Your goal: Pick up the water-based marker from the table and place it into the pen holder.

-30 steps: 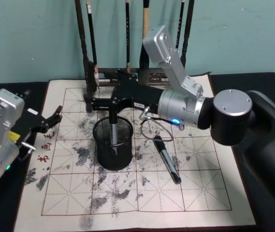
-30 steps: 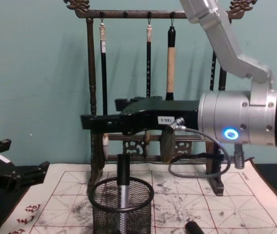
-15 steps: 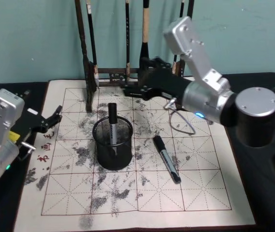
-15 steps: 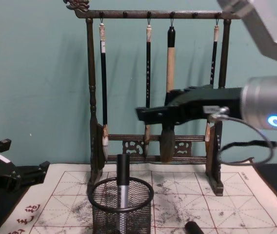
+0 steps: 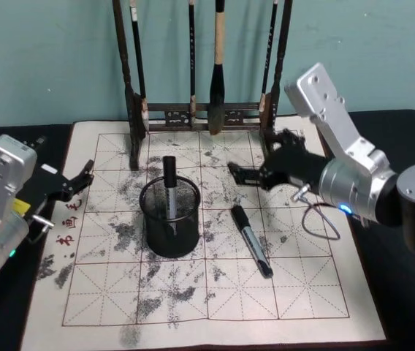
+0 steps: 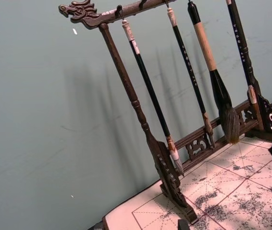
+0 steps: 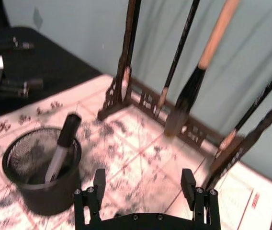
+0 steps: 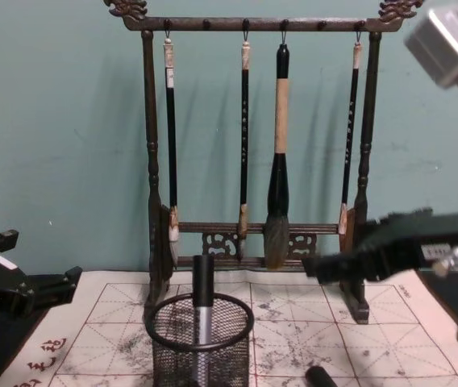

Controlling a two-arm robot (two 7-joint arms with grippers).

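Observation:
The pen holder [image 5: 171, 218], a round black mesh cup, stands on the ink-stained calligraphy mat [image 5: 120, 292]. A water-based marker [image 5: 169, 184] with a black cap and grey barrel stands upright inside it, also seen from the chest [image 8: 203, 300] and the right wrist [image 7: 63, 145]. My right gripper [image 5: 240, 174] hovers open and empty to the right of the holder, clear of it; in the right wrist view the fingers [image 7: 99, 184] stand wide apart. My left gripper [image 5: 83, 178] rests open at the mat's left edge.
A second black marker [image 5: 252, 240] lies on the mat to the right of the holder, below my right gripper. The tall wooden brush rack [image 5: 193, 113] with hanging brushes stands along the mat's far edge. A cable [image 5: 313, 219] loops under my right wrist.
My right gripper has pulled away from above the holder toward the right and lower. The marker stays standing in the holder. The left arm has not moved.

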